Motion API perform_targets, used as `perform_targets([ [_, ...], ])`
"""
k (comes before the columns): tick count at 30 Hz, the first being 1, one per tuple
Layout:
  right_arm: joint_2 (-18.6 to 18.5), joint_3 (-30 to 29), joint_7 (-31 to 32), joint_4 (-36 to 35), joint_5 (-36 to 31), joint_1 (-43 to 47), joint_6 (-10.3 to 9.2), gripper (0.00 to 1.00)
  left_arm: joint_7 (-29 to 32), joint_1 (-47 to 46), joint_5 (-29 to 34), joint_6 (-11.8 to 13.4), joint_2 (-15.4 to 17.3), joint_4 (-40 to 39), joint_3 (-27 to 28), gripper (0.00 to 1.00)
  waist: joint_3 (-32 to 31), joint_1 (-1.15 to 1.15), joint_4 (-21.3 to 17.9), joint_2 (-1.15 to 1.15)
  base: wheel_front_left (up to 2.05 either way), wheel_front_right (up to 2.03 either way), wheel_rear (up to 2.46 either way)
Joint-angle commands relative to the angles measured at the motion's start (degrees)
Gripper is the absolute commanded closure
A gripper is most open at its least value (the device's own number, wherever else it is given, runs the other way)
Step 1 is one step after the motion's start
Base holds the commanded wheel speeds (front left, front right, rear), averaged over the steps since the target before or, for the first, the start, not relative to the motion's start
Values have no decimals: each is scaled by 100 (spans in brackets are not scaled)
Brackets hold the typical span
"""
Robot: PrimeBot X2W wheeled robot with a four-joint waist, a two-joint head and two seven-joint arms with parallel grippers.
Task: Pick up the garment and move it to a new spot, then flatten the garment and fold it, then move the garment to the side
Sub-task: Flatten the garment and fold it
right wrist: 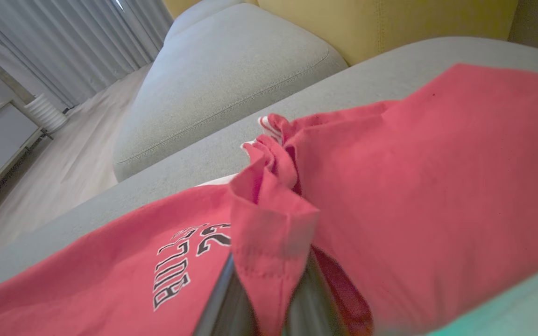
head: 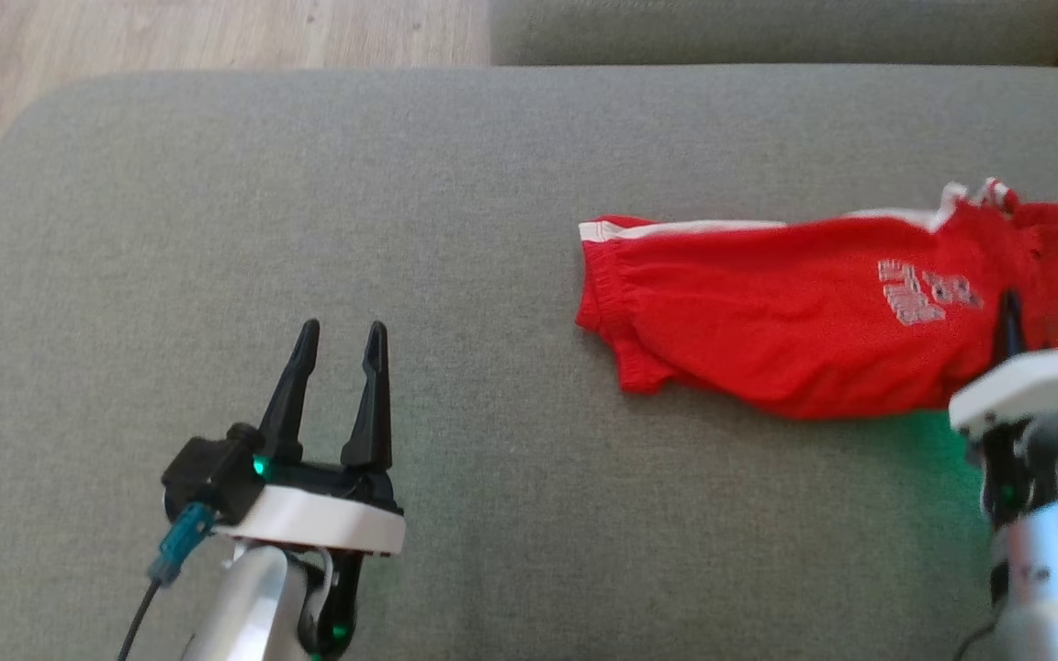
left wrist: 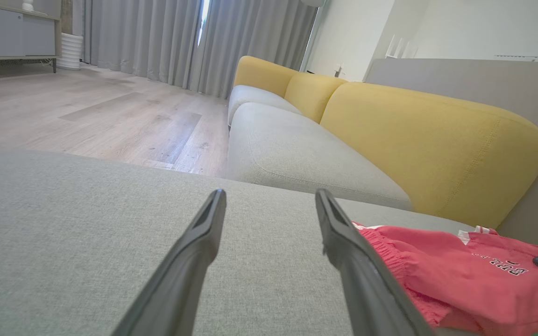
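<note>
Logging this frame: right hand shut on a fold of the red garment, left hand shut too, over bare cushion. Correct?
Not quite: the left hand is open over bare cushion, as the left wrist view shows. The right hand is shut on a fold of the red garment.

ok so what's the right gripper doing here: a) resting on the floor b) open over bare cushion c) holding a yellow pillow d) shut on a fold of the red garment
D: the right wrist view shows the fingers of the right gripper pinching a fold of the red garment.
</note>
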Motion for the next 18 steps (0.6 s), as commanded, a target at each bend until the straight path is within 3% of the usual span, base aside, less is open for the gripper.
perform_targets([
  [1,48,53,-7,-286,21,11,-5,100,-46,-64,49,9,46,-168,199,0,-57,1,-32,0,0,0,0],
  [9,277,-17,-81,-955,126,431,-5,100,-46,32,103,9,46,-148,162,0,-123,1,-43,0,0,0,0],
  [18,309,936,-470,-1320,730,357,-5,100,-46,130,149,9,56,-56,170,0,-352,1,50,0,0,0,0],
])
